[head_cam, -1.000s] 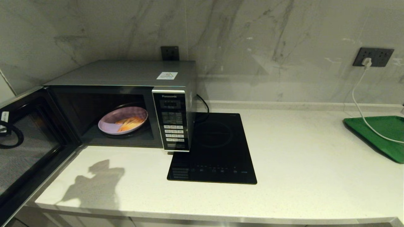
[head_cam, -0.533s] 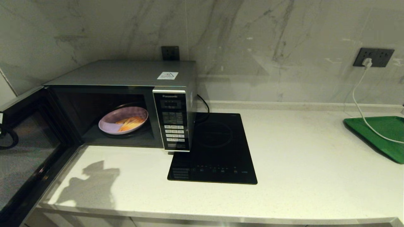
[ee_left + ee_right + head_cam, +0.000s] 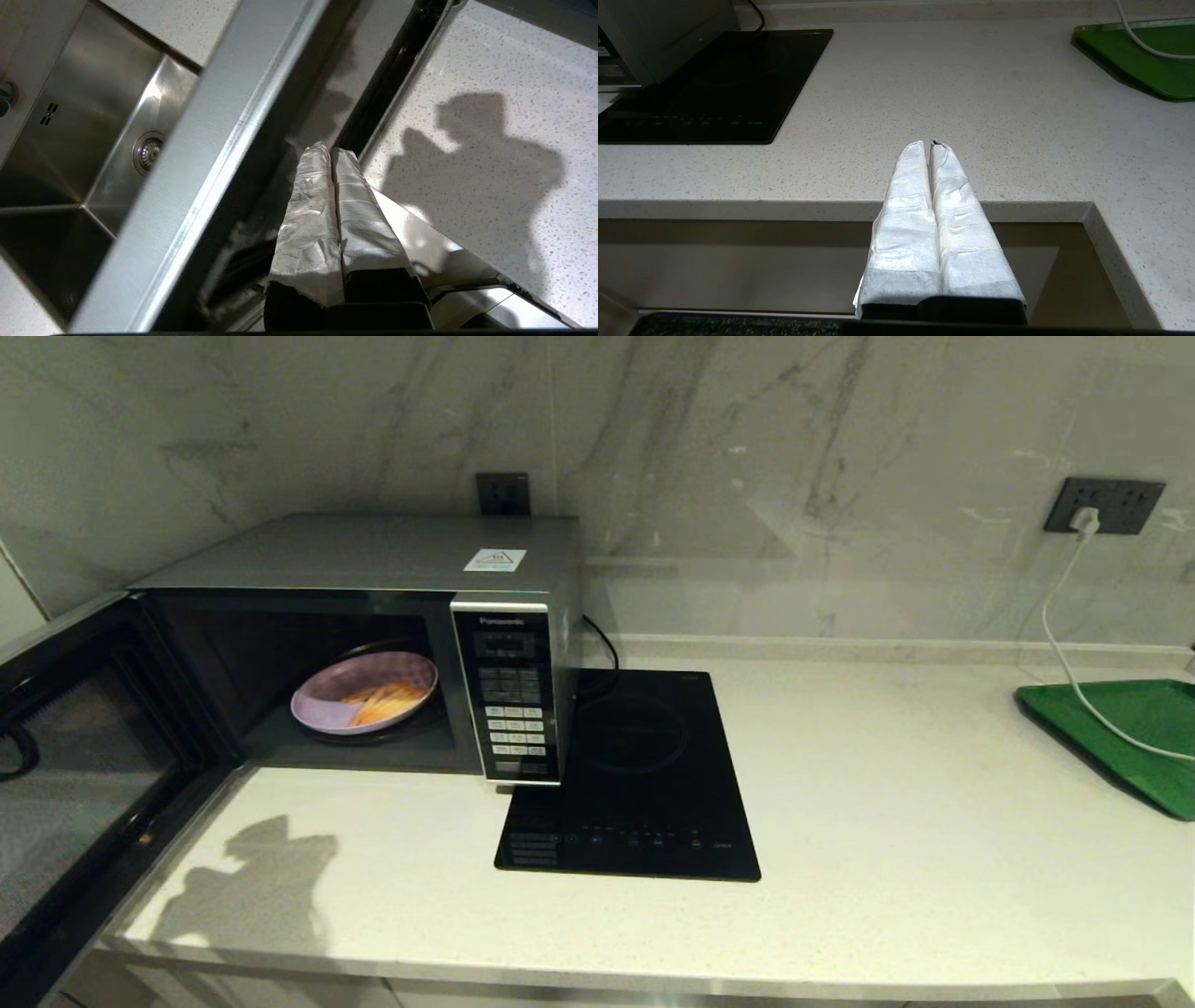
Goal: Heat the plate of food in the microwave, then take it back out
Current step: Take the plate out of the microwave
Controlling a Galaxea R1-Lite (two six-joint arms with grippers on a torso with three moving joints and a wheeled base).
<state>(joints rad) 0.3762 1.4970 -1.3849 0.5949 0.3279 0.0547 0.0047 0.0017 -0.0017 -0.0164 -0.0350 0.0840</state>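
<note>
The silver Panasonic microwave stands at the counter's left with its dark glass door swung wide open. Inside the cavity rests the pale lilac plate holding several orange-yellow fry sticks. My left gripper is shut and empty, with its wrapped tips over the inner side of the open door; whether they touch it I cannot tell. In the head view this gripper is out of sight. My right gripper is shut and empty, parked low in front of the counter's front edge, far from the microwave.
A black glass induction hob lies right of the microwave. A green tray sits at the far right with a white cable trailing onto it. A steel sink lies beyond the open door.
The left arm's shadow on the counter and its cable seen through the door glass have slid leftward. The plate and right arm stay put; the door has moved slightly.
</note>
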